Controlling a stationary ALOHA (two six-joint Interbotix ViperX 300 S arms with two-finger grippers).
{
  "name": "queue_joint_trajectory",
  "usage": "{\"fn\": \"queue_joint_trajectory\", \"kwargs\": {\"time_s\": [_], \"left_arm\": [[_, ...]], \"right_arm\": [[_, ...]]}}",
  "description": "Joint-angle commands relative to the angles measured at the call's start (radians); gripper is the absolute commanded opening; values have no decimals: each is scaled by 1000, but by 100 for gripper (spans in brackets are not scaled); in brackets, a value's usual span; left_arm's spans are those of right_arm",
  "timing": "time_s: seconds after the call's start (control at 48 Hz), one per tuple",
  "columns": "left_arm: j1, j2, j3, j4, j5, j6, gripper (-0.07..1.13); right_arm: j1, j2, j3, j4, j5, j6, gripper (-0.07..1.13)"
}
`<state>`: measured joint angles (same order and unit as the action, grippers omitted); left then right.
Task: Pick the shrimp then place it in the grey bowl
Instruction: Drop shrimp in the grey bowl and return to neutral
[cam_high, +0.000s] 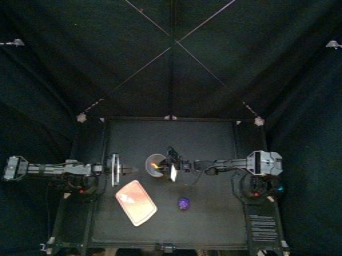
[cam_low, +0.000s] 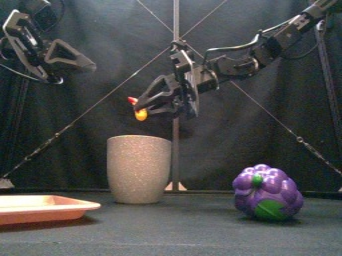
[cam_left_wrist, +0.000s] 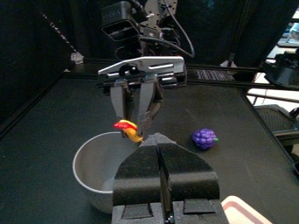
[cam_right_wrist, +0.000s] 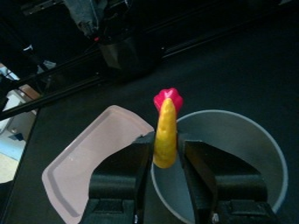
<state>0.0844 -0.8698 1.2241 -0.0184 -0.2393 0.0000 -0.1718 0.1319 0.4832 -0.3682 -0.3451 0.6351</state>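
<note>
Hanging at the upper centre of the front view, the right gripper (cam_low: 158, 103) held the toy shrimp (cam_low: 139, 112) pinched between its narrow-set jaws, red tail end visible, above the open mouth of the tall grey speckled cup (cam_low: 139, 170) and clear of its rim. The left gripper (cam_left_wrist: 163, 171) rested at the upper left of the same view with its jaws pressed together, holding nothing, well apart from the cup. The flat pink tray (cam_low: 40, 208) lay at the lower left of that view and a purple toy grape bunch (cam_low: 265, 192) sat at the lower right, the cup between them.
</note>
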Motion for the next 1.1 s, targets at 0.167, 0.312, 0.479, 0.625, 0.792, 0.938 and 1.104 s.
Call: {"fn": "queue_joint_trajectory", "kwargs": {"time_s": [0.167, 0.312, 0.479, 0.625, 0.792, 0.938, 1.104], "left_arm": [[2, 0, -6, 0, -9, 3, 4], [3, 2, -2, -2, -9, 2, 4], [3, 0, -2, -2, -9, 2, 4], [2, 0, 0, -2, -11, 2, 4], [2, 0, 2, -2, -11, 3, 4], [2, 0, 5, -2, -11, 3, 4], [2, 0, 8, -2, -9, 2, 4]], "right_arm": [[-11, -11, -37, -2, -3, -3, 76], [-17, -11, -35, 0, -3, -3, 85], [-18, -11, -31, 2, 3, -2, 87], [-14, -26, -12, -9, 3, -6, 87], [-11, -78, 40, -40, 3, -6, 87], [-11, -140, 101, -43, 3, -5, 87], [-11, -235, 196, -35, 3, -3, 87]]}}
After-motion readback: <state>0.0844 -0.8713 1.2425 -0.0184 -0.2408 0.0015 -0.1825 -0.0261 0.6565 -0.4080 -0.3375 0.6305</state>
